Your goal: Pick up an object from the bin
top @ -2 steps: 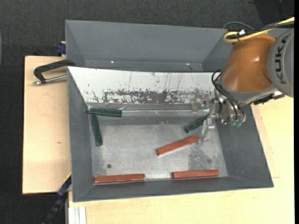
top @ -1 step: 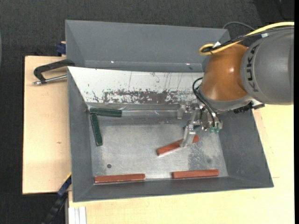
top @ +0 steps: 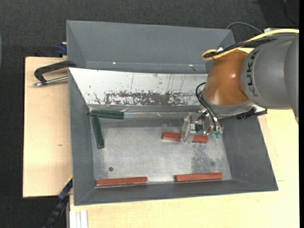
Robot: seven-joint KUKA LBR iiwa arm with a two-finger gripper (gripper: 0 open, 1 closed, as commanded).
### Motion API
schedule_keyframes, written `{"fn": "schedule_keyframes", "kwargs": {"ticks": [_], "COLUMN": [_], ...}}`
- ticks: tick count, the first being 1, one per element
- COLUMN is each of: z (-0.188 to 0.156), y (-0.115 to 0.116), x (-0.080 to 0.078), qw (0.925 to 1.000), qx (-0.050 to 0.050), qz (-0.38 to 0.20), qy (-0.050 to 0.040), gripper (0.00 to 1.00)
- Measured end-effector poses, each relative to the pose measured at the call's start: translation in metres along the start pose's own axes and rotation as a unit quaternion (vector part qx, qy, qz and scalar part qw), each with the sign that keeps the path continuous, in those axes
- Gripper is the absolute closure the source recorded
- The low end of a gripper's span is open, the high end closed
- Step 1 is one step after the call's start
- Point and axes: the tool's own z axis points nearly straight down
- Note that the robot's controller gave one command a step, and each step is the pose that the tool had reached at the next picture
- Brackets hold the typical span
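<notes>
Step, as judged: grasp approach. Jaws sat low over red-brown bar (top: 171, 137), ctr-right of bin (top: 137, 158), bar ends showing either side. Jaw opening could not be told. Next likely req'd: close on bar, lift straight up.

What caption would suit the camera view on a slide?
Gripper low over a short red bar in the grey bin.
</notes>
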Motion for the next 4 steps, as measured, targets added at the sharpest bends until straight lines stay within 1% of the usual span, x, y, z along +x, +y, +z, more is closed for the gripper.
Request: {"fn": "schedule_keyframes", "kwargs": {"ticks": [1, 2, 3, 4], "z": [0.001, 0.001, -0.018, -0.020], "y": [0.001, 0.001, 0.011, 0.017], "x": [0.000, 0.000, -0.003, 0.047], "qw": [1.0000, 1.0000, 0.9991, 0.9971], "qx": [0.000, 0.000, 0.001, 0.000], "qz": [0.000, 0.000, -0.042, -0.076], "qy": [-0.0007, -0.0006, 0.0016, -0.0019], "gripper": [0.00, 0.00, 0.00, 0.00]}}
